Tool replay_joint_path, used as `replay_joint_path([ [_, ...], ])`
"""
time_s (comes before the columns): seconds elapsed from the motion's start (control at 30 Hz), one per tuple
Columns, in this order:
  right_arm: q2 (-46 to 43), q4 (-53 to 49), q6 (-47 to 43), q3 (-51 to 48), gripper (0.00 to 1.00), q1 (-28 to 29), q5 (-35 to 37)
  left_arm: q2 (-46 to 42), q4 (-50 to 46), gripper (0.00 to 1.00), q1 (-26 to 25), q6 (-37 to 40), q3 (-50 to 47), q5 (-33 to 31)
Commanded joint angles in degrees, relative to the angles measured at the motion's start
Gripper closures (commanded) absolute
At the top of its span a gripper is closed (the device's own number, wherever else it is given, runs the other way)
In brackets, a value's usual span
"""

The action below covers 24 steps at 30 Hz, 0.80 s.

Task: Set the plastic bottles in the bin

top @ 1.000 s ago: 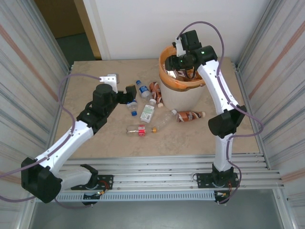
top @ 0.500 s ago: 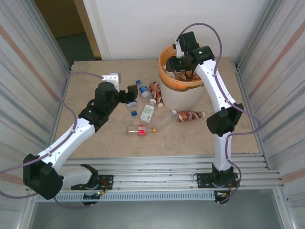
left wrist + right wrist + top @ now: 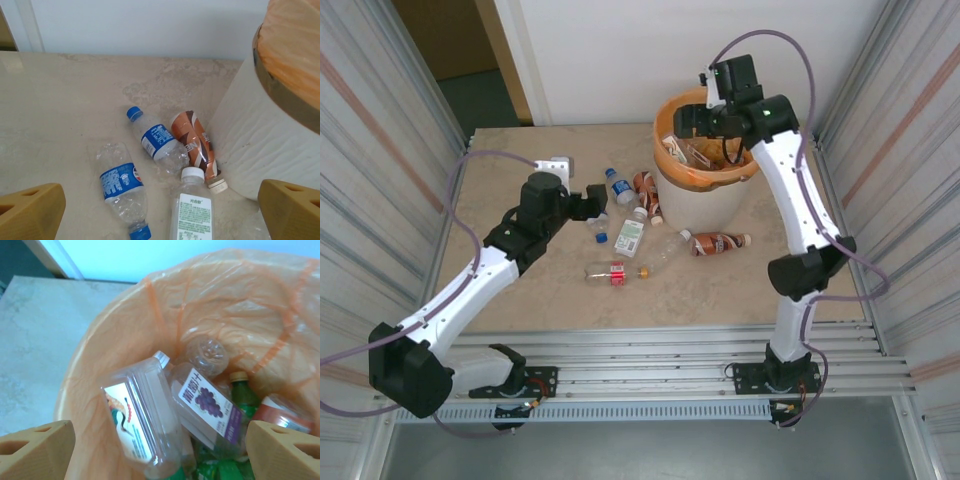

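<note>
The bin [image 3: 705,195] stands at the back of the table, and its orange liner [image 3: 120,340] holds several plastic bottles. Among them are a clear one with a crane label [image 3: 137,425], a grape-label one [image 3: 210,407] and a green one [image 3: 245,397]. My right gripper [image 3: 695,122] hangs open and empty over the bin's mouth [image 3: 160,445]. Left of the bin lie two blue-label bottles [image 3: 160,142] [image 3: 121,187], a brown-label one [image 3: 195,142] and a white-cap one [image 3: 192,212]. My left gripper [image 3: 592,200] hovers open well above them [image 3: 160,210].
Nearer the front lie a clear bottle [image 3: 665,250], a brown-label bottle [image 3: 718,242] and a red-label bottle [image 3: 610,272]. Corrugated metal walls close in both sides of the table.
My right gripper has lifted out of the bin and drawn back to the right, above its rim. The left gripper has barely moved.
</note>
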Motion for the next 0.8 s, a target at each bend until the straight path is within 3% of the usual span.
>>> replay_joint_path([
  [0.0,-7.01,2.75,1.4,-4.77,0.08,0.11,4.77,0.49,-3.74,0.01,1.64,-1.2,1.75,0.41],
  [0.1,-12.5,4.84,2.13,-10.67,0.01,-0.03,7.44,2.06,-5.94,0.01,3.59,-3.58,2.03,2.44],
  [0.57,-39.81,13.52,11.14,-46.28,0.02,-2.74,18.22,20.9,-14.82,0.01,7.0,-5.05,11.73,6.89],
  [0.77,-46.68,14.0,13.09,-53.52,0.02,-3.21,21.56,30.96,-17.68,0.01,7.09,-3.92,17.86,6.6],
])
